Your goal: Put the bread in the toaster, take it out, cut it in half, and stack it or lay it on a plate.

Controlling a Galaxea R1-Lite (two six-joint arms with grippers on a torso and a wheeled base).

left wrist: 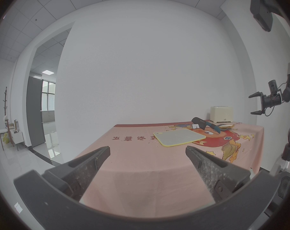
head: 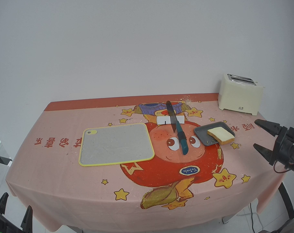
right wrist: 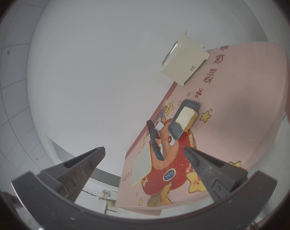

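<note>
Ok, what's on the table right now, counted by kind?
Toaster: 1
Bread slice: 1
Dark plate: 1
Knife: 1
White knife rest: 1
Cutting board: 1
Total: 6

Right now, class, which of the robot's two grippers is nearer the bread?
The right gripper, beside the table's right edge near the bread on its plate; the left gripper sits off the near left corner.
</note>
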